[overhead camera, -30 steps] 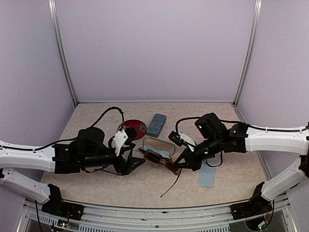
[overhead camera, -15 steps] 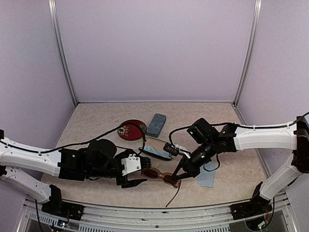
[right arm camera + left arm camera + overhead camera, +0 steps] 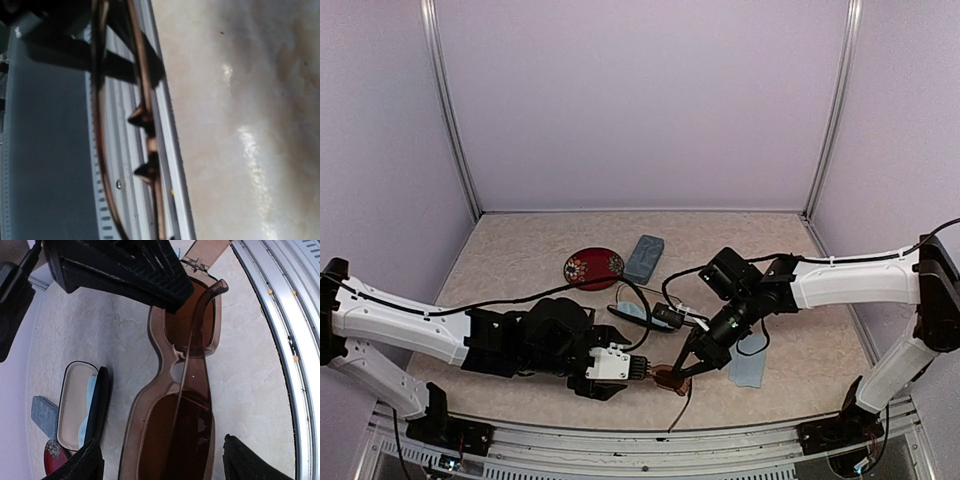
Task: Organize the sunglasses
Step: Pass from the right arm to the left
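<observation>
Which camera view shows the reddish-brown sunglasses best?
The left wrist view: the reddish-brown sunglasses fill it, with both lenses, the bridge and one temple lying across them, all clear. The top external view shows the sunglasses only small and partly covered. The right wrist view shows just a blurred stretch of their frame, too close to read.

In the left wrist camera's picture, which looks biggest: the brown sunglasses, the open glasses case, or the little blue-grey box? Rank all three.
Largest to smallest:
1. brown sunglasses, though they sit closest to the camera, which inflates them
2. open case
3. blue-grey box
</observation>
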